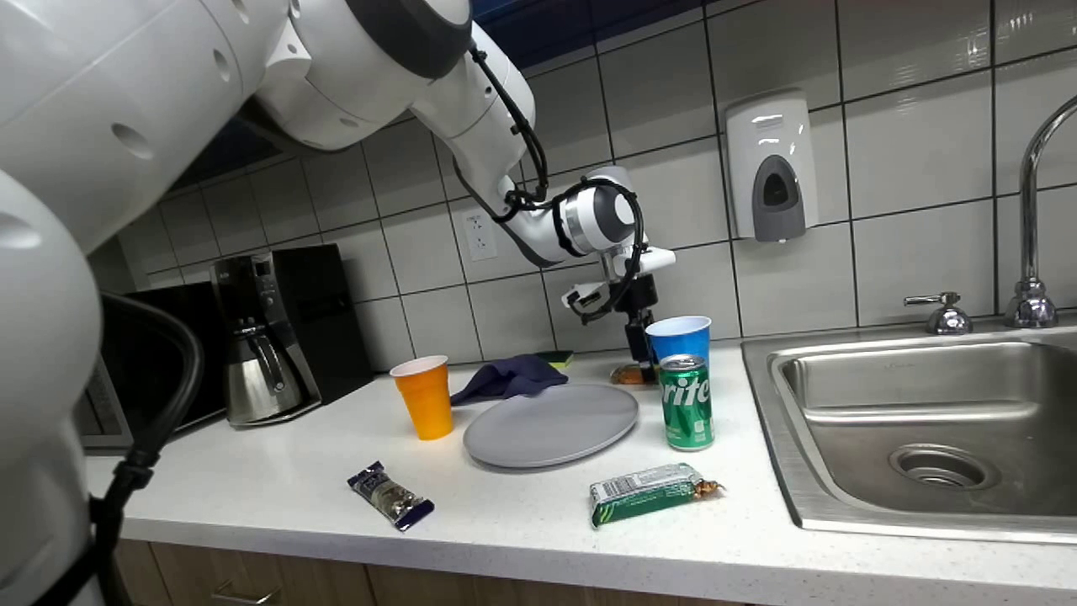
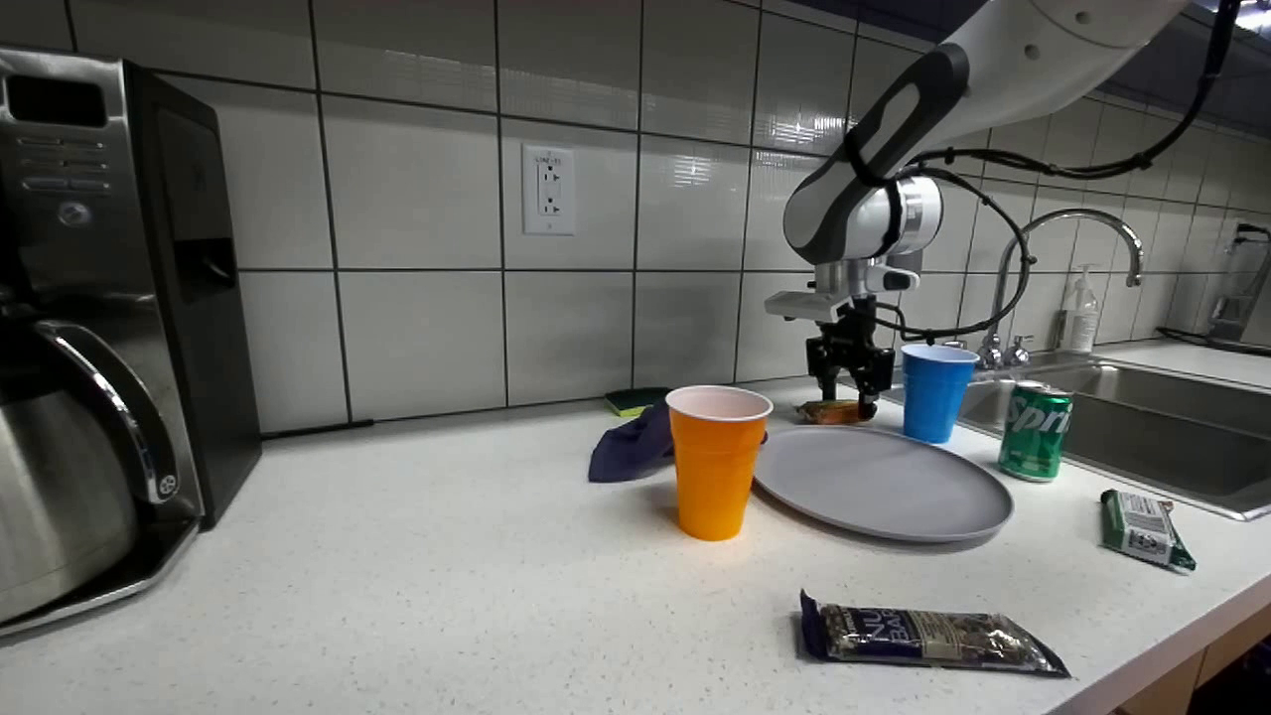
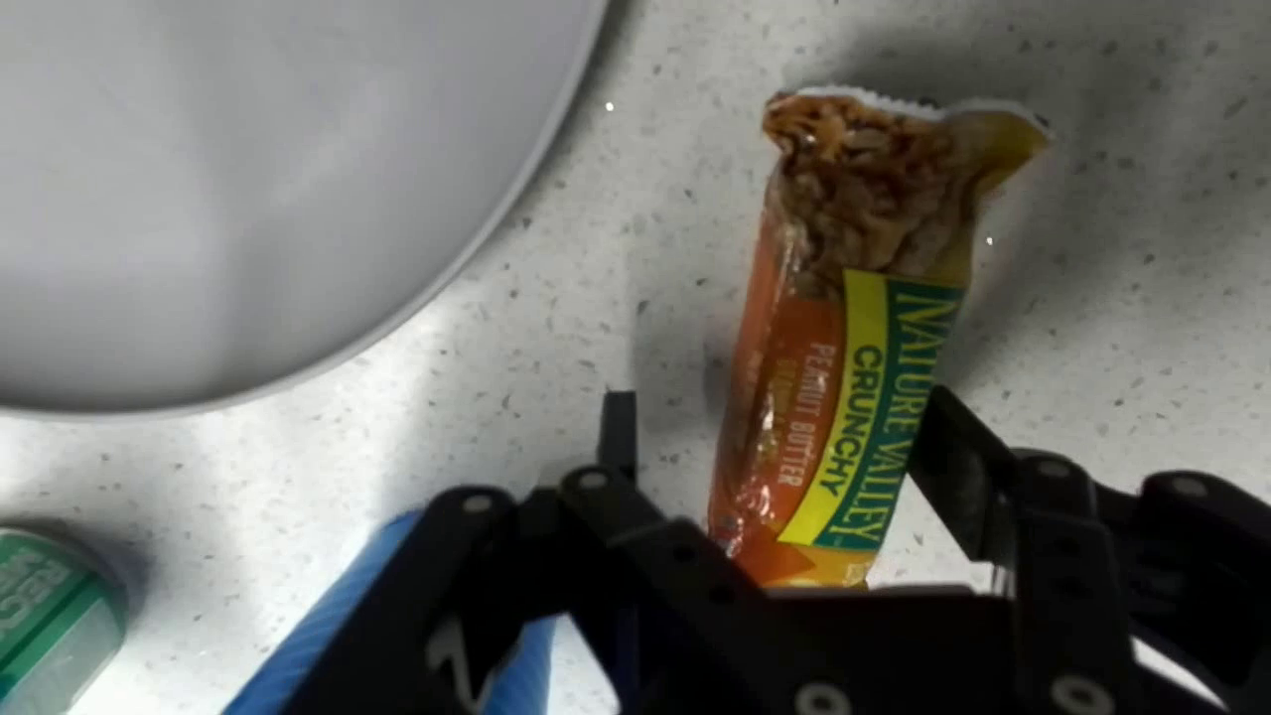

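Observation:
An orange and green Nature Valley bar (image 3: 844,328) lies on the white counter between the fingers of my gripper (image 3: 776,397). In the wrist view the right finger (image 3: 958,467) meets or nearly meets the wrapper's side. A visible gap separates the left finger (image 3: 619,432) from the bar, so the jaws stand open around it. The bar's near end is hidden by the gripper body. Both exterior views show the gripper (image 2: 846,402) pointing down over this bar (image 1: 626,375) by the tiled wall. A blue cup (image 1: 680,335) stands close beside the gripper.
A grey plate (image 1: 551,425) lies in front of the gripper. Around it are a Sprite can (image 1: 687,408), an orange cup (image 2: 717,467), a dark cloth (image 1: 509,376), a sponge (image 2: 635,401), a green-wrapped bar (image 1: 644,492) and a nut bar (image 2: 923,636). The sink (image 1: 778,438) borders the counter.

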